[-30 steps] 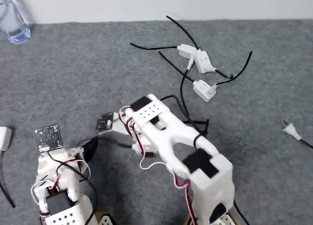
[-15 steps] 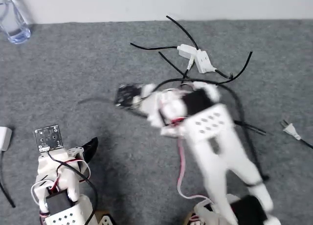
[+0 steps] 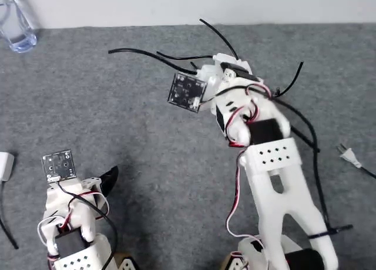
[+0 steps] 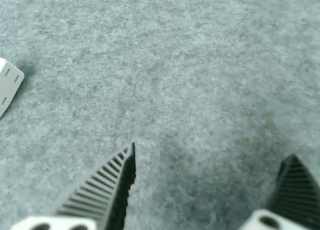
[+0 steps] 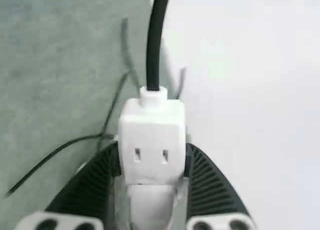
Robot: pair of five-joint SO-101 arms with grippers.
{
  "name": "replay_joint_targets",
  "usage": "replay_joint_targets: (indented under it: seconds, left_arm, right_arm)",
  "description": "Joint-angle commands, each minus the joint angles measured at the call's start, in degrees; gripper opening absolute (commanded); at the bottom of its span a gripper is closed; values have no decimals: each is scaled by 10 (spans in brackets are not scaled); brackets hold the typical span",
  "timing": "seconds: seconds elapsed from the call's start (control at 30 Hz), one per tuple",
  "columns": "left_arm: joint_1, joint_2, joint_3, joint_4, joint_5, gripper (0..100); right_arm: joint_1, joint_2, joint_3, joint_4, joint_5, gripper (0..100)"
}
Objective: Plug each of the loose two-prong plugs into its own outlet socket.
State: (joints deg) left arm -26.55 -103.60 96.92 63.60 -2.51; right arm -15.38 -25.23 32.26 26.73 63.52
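Our right gripper (image 5: 152, 151) pinches a white plastic outlet socket (image 5: 151, 126) at one o'clock. Our left gripper (image 4: 212, 152), seven o'clock, hangs spread.

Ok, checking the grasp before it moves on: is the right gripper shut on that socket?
Shut on it: the right gripper has its fingers against both sides of the socket.

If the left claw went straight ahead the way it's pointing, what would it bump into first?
Most likely just the grey carpet. The left claw is open and points down at a bare patch. The white socket block lies off to one side, out of its line.
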Motion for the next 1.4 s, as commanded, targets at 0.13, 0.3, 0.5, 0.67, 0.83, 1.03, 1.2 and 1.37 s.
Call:
replay_joint_targets:
  seconds: [0.13, 0.3, 0.5, 0.67, 0.83, 1.03, 1.2, 1.37]
  left_arm:
    - [-1, -6, -5, 2, 4, 418]
    - [-1, -6, -5, 0, 4, 418]
    - [-1, -6, -5, -1, 4, 418]
    - [-1, -6, -5, -1, 4, 418]
    - [-1, -6, -5, -1, 4, 418]
    - [-1, -6, -5, -1, 4, 418]
    - [-1, -6, -5, -1, 4, 418]
    - [-1, -6, -5, -1, 4, 418]
  right_arm:
    - [31, 129, 91, -401, 3, 8]
    - [52, 273, 28, -454, -1, 8]
    - [66, 427, -74, -531, -43, 8]
    - [69, 550, -180, -528, -44, 8]
    - [76, 632, -250, -528, -45, 8]
    - [77, 647, -235, -528, -23, 125]
    - [77, 643, -214, -531, -15, 184]
    - [80, 625, -208, -529, -16, 173]
